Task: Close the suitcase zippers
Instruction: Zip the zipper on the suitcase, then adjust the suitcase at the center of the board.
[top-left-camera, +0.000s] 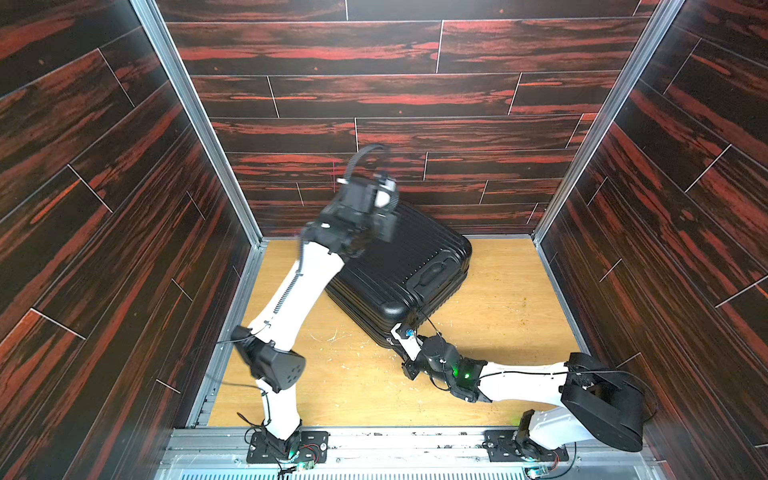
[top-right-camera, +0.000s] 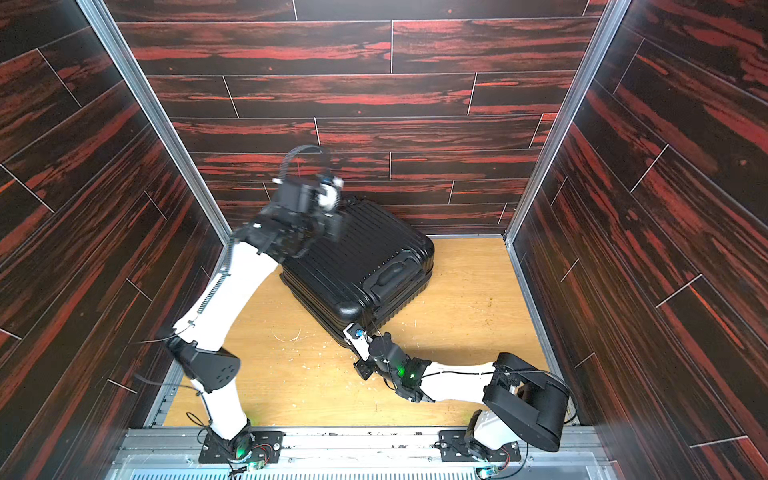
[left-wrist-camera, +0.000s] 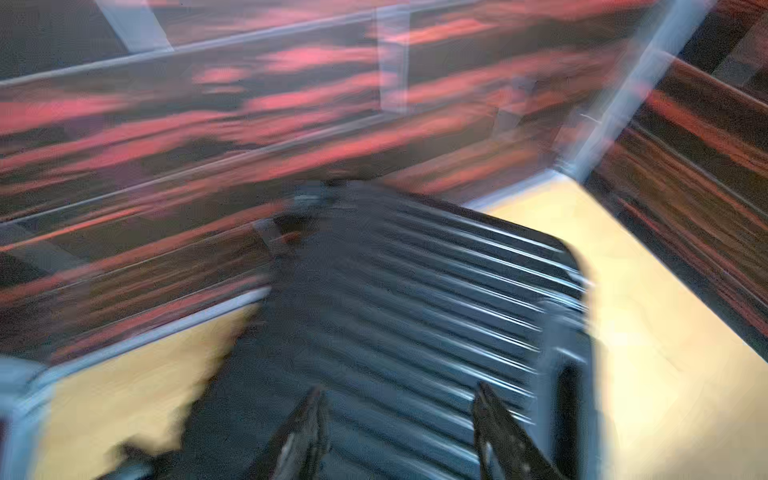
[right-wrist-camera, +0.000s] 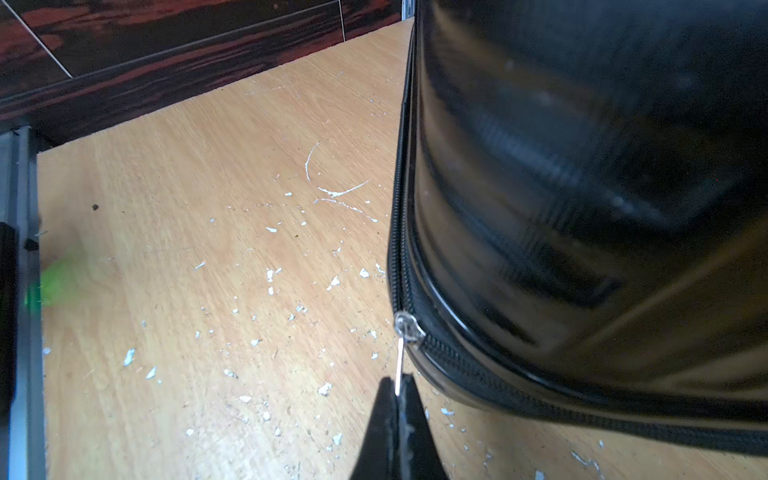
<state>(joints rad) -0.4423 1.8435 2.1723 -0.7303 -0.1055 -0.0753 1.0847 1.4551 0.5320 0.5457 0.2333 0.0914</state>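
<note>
The black ribbed suitcase (top-left-camera: 407, 266) (top-right-camera: 357, 257) lies flat and closed on the wooden floor, turned at an angle. The zipper track (right-wrist-camera: 401, 208) runs round its rim between the two shells. At the near corner sits a silver slider (right-wrist-camera: 409, 328) with a thin metal pull (right-wrist-camera: 399, 365). My right gripper (right-wrist-camera: 397, 380) (top-left-camera: 392, 338) is shut on that pull, low by the floor. My left gripper (left-wrist-camera: 399, 399) (top-left-camera: 380, 226) hovers blurred above the suitcase's far left part, open, with nothing between its fingers (left-wrist-camera: 307, 419).
Dark red wood-pattern walls (top-left-camera: 415, 95) box in the floor on three sides, and the suitcase's far end lies close to the back wall. Scratched wooden floor (top-left-camera: 498, 299) shows to the right of the case and in front of it. A metal rail (top-left-camera: 374, 444) holding both arm bases runs along the front.
</note>
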